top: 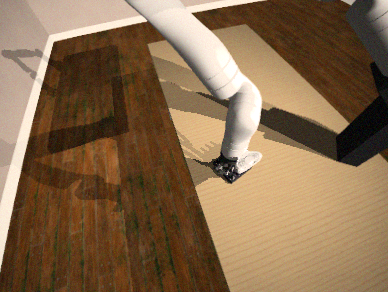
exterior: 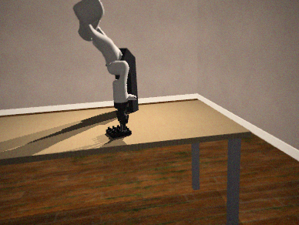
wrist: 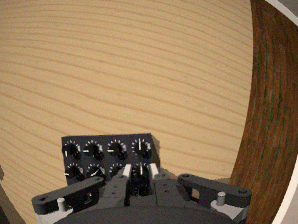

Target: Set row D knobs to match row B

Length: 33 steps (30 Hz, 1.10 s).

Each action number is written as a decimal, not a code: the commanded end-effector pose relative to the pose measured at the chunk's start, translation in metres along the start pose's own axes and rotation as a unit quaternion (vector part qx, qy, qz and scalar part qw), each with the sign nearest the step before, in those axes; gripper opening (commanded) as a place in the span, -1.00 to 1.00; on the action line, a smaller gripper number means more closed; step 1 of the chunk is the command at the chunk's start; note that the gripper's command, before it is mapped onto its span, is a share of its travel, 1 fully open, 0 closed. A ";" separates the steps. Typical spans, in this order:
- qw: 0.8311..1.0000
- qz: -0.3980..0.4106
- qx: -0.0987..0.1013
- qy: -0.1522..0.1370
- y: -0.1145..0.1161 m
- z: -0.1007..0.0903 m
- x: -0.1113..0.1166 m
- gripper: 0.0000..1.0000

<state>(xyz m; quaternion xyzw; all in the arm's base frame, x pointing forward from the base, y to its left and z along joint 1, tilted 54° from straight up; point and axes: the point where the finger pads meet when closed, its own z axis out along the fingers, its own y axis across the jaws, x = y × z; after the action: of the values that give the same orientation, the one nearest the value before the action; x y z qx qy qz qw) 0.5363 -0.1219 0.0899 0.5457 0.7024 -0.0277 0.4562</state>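
The black knob box (top: 229,177) (exterior: 114,134) (wrist: 106,136) stands on the table. The wrist view shows two rows of knobs; the rest is hidden under my gripper. In the outermost row, the right-hand knob (wrist: 141,147) has its white line pointing up in the picture, and the other three lines point roughly left. My gripper (exterior: 122,128) (wrist: 140,172) points down at the box, slightly open, its fingertips on either side of the right-hand knob in the second visible row. Gaps show beside that knob, whose line runs roughly up and down in the picture. Names and socket cannot be made out.
The wooden table (top: 300,225) (exterior: 193,119) (wrist: 125,75) surrounds the box. A table edge lies near the box, beyond its right side in the wrist view. The black arm mount (top: 362,132) (exterior: 132,77) stands farther back. Arm shadows cross the table.
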 end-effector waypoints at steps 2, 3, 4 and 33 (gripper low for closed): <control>1.000 0.000 0.000 0.000 0.000 0.000 0.000 -0.62; 1.000 0.000 0.000 0.000 0.000 0.000 0.000 -0.62; 1.000 0.000 0.000 0.000 0.000 0.000 0.000 -0.62; 1.000 0.000 0.000 0.000 0.000 -0.031 0.000 -0.62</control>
<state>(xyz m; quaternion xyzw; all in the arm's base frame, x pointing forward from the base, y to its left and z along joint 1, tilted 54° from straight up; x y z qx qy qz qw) 0.5176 -0.1140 0.1018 0.5488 0.7006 -0.0341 0.4548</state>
